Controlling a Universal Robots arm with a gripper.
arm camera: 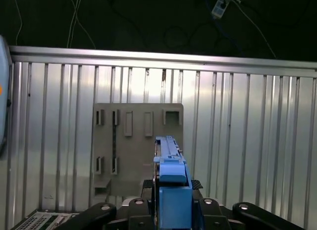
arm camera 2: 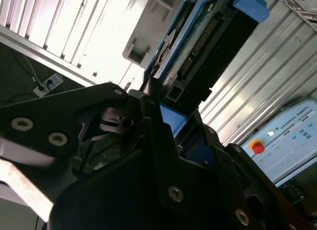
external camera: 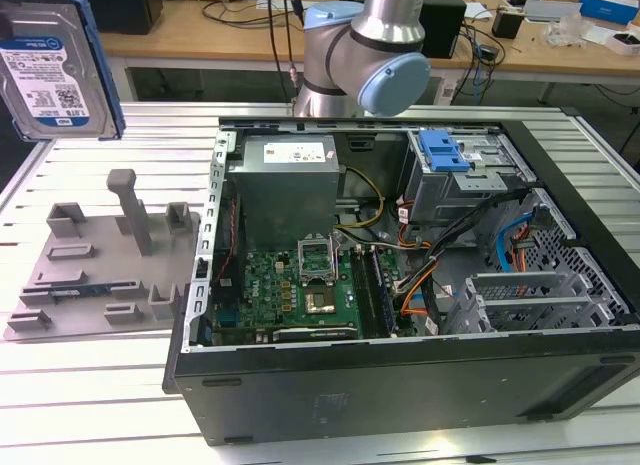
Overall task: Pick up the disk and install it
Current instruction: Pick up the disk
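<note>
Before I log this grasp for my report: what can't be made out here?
Exterior view: the disk is cut off by the frame's top-left corner.
First wrist view: the disk is edge-on, label hidden.
Second wrist view: the gripper body covers the disk's gripped end.

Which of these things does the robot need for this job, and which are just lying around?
In the job: disk, gripper clamped on it, open computer case, empty grey drive cage.
Lying about: grey slotted plate, blue box at the back, power strip.
</note>
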